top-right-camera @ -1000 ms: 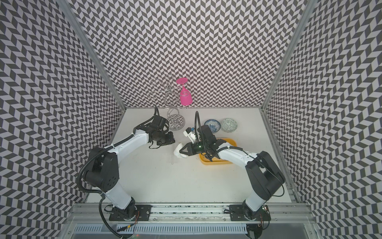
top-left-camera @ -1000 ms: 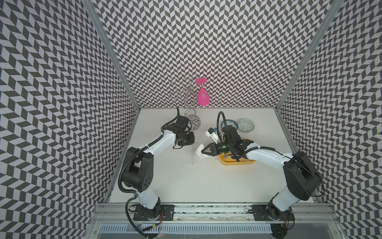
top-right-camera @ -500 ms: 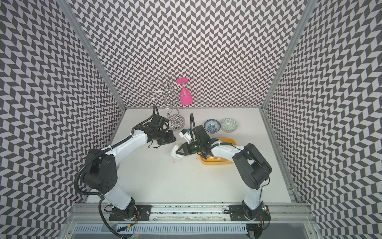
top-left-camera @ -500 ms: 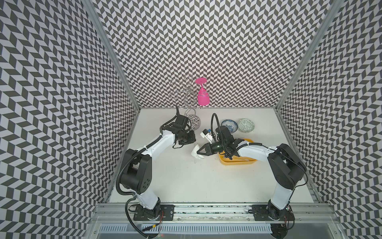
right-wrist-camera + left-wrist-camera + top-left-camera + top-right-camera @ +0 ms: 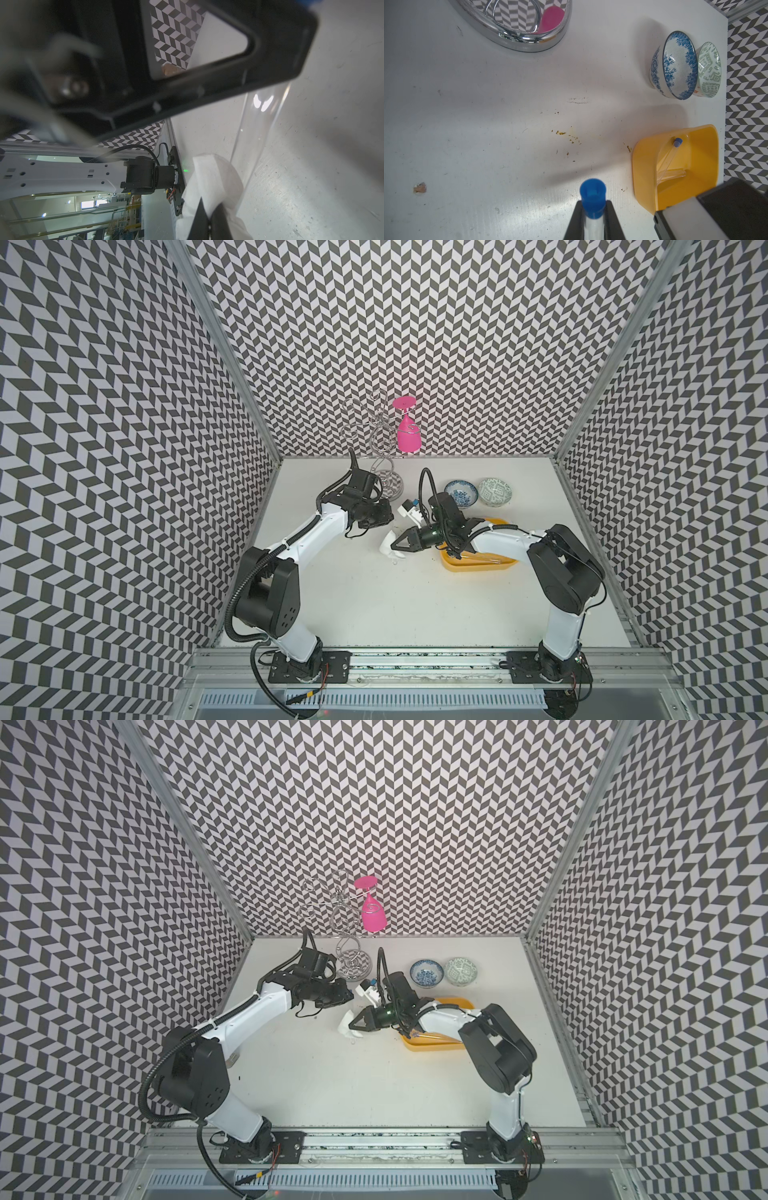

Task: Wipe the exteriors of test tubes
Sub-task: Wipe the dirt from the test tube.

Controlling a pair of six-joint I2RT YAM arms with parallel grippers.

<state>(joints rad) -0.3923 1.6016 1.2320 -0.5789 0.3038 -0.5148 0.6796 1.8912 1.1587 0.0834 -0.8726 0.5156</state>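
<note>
My left gripper [image 5: 592,207] is clamped on a tube [image 5: 592,226] just under its blue cap [image 5: 592,195] (the clear glass runs on out of that wrist view). Next along, my right gripper [image 5: 209,216] has its jaws pinched together on a tissue [image 5: 209,176], and the tissue lies against the lower stretch of that tube. Further right the yellow tray [image 5: 643,166] sits on the table with the other tubes [image 5: 671,158] inside it. Two bowls [image 5: 679,64] stand side by side behind it.
</note>
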